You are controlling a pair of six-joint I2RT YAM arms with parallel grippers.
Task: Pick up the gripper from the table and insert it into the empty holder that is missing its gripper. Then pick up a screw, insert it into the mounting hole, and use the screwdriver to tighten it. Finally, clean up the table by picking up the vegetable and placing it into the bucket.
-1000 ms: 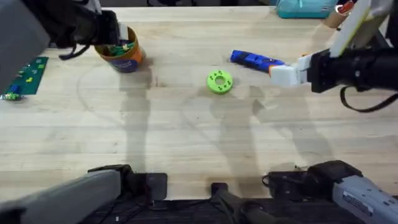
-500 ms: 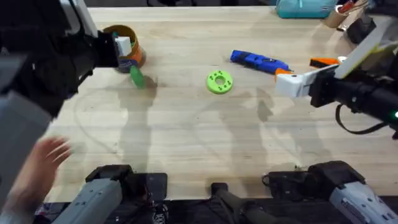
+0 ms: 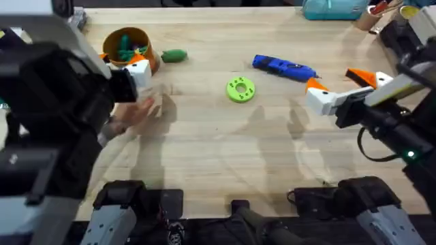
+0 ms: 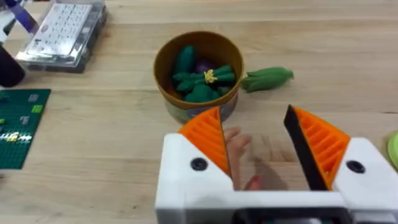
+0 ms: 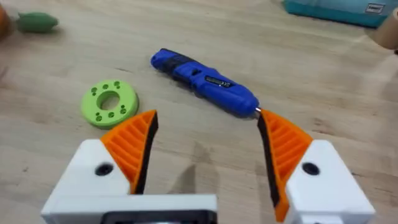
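Observation:
The orange bucket (image 3: 127, 50) stands at the far left of the table (image 3: 218, 150) and holds green toy pieces, one with a yellow tuft (image 4: 209, 76). A green ribbed toy vegetable (image 3: 174, 56) (image 4: 267, 78) lies on the wood just right of it. My left gripper (image 3: 139, 68) (image 4: 254, 115) is open in front of the bucket, holding nothing. The blue screwdriver (image 3: 283, 67) (image 5: 205, 81) lies mid-table. My right gripper (image 3: 330, 77) (image 5: 207, 118) is open beside its tip, apart from it. The small gripper, holder and screw are out of view.
A person's hand (image 3: 133, 116) (image 4: 239, 144) rests on the table under my left gripper. A bright green disc with holes (image 3: 240, 89) (image 5: 110, 102) lies left of the screwdriver. A clear plastic box (image 4: 59, 28) and a green circuit board (image 4: 18, 127) sit at the far left.
My left arm has pulled back from over the bucket. A green vegetable has dropped out and now lies right of the bucket. A person's hand has reached in. My right gripper has drawn back from the screwdriver.

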